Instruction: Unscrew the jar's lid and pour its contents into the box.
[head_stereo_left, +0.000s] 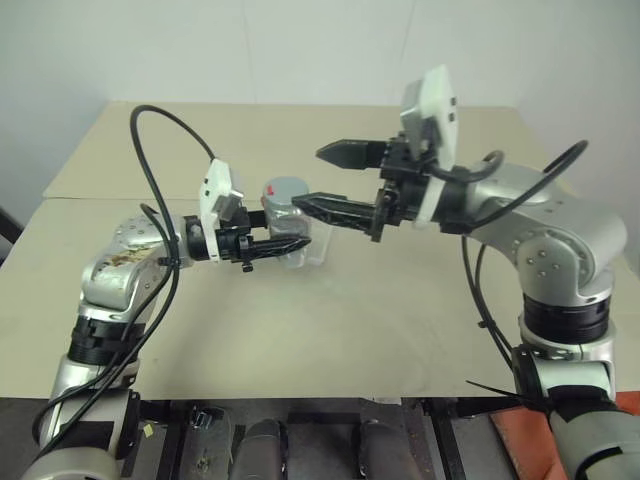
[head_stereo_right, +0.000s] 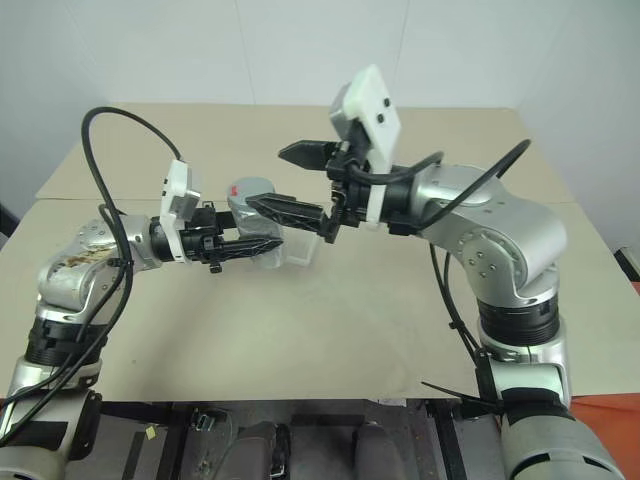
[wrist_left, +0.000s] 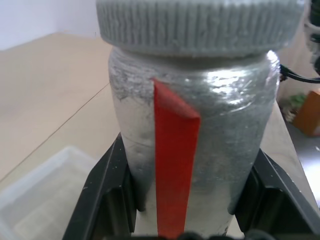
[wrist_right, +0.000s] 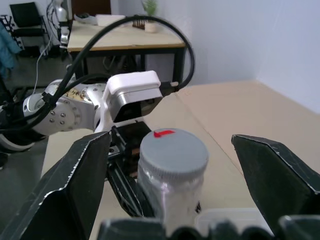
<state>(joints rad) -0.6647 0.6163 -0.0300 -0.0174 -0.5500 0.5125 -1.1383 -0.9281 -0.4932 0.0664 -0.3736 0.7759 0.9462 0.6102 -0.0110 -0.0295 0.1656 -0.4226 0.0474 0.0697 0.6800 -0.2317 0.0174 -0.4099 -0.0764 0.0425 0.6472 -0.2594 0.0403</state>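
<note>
Grey-lidded jar (head_stereo_left: 287, 205) clamped in left tool (head_stereo_left: 290, 244) | right tool (head_stereo_left: 335, 180) spread wide, facing lid (wrist_right: 173, 151)

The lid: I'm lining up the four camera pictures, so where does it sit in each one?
Left eye view: lid, left of centre, atop the jar held by the left tool.
Right eye view: lid, left of centre.
Left wrist view: lid, across the top edge.
Right wrist view: lid, centre, between the right tool's fingers.
Shared landmark: the jar's red strip.
</note>
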